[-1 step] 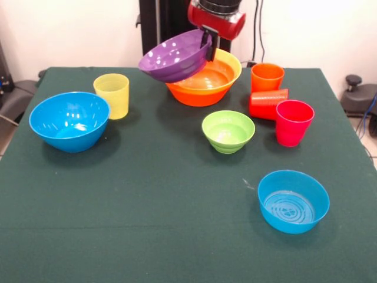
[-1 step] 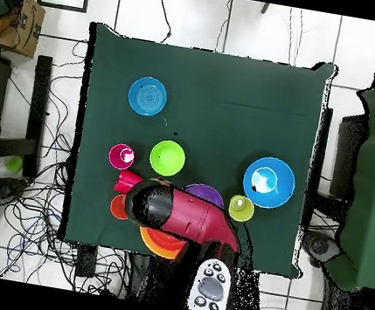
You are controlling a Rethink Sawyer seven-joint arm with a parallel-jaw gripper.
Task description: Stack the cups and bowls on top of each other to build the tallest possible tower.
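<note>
A robot's gripper (image 1: 207,42) clamps the rim of a purple bowl (image 1: 175,56), its jaws closed on the edge, holding the bowl tilted in the air just above a wide orange bowl (image 1: 206,82) at the far side of the green-covered bench (image 1: 147,224). An orange cup (image 1: 267,77) stands upright beside that bowl, with a red cup (image 1: 267,103) lying on its side in front of it and a pink cup (image 1: 293,122) upright, touching or nearly touching the fallen one. A small green bowl (image 1: 228,131) sits near the middle. A yellow cup (image 1: 112,95) stands beside a large blue bowl (image 1: 69,121) on the opposite side, while a smaller blue bowl (image 1: 293,200) rests alone, well apart, toward the near edge. From overhead, the red arm (image 2: 185,215) covers most of the purple and orange bowls.
</note>
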